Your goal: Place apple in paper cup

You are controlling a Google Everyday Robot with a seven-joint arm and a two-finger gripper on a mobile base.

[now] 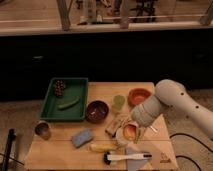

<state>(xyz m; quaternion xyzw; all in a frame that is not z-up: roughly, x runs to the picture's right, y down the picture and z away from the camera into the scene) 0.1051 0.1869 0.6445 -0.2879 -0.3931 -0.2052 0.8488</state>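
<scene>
My gripper (131,132) hangs from the white arm that reaches in from the right, well above the front middle of the wooden table (100,90). It is shut on the apple (129,131), a small orange-red fruit that shows between the fingers. Just below and slightly left of the apple, a bit of the white paper cup (121,142) shows. The gripper and the apple hide most of the cup. I cannot tell whether the apple touches the cup.
A green tray (75,114) at the left holds a dark cluster and a green vegetable. A dark bowl (97,110), a light green cup (118,102) and an orange bowl (139,96) stand behind the gripper. A metal cup (42,130), blue sponge (82,137), banana (102,147) and brush (125,157) lie in front.
</scene>
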